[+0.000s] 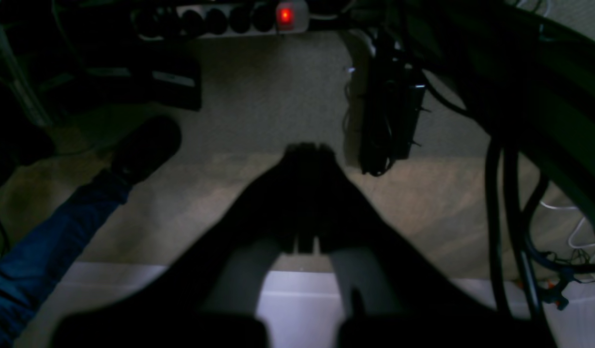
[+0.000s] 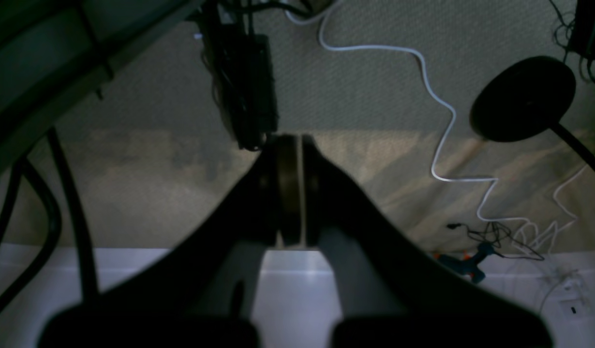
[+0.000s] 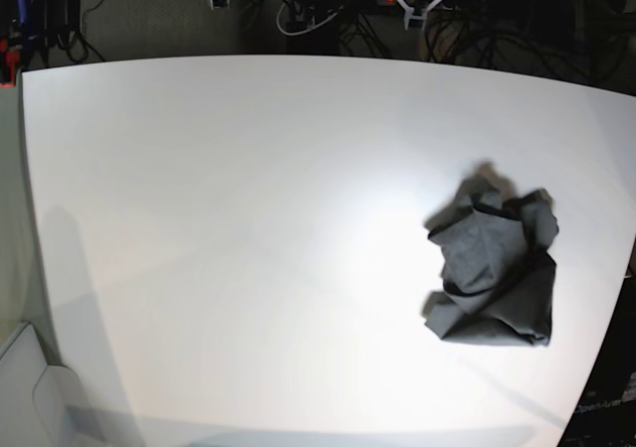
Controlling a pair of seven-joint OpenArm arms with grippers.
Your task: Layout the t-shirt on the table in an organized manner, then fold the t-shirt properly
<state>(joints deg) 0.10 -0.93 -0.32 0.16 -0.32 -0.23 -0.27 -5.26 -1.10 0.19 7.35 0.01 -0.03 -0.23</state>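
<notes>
The t-shirt (image 3: pixel 495 271) lies crumpled in a dark grey heap near the right edge of the white table (image 3: pixel 248 228) in the base view. Neither gripper is near it, and no arm reaches over the tabletop there. In the left wrist view my left gripper (image 1: pixel 309 151) is shut with nothing between its fingers, pointing out past the table's edge (image 1: pixel 292 309) toward the carpet. The right gripper (image 2: pixel 290 141) is also shut and empty, hanging over the table's rim (image 2: pixel 288 285) in the same way.
On the floor beyond the table are a power strip with a red light (image 1: pixel 285 15), a person's leg in jeans with a black shoe (image 1: pixel 147 145), a round black stand base (image 2: pixel 522 96), a white cable (image 2: pixel 438 101) and dark cable bundles (image 1: pixel 510 217).
</notes>
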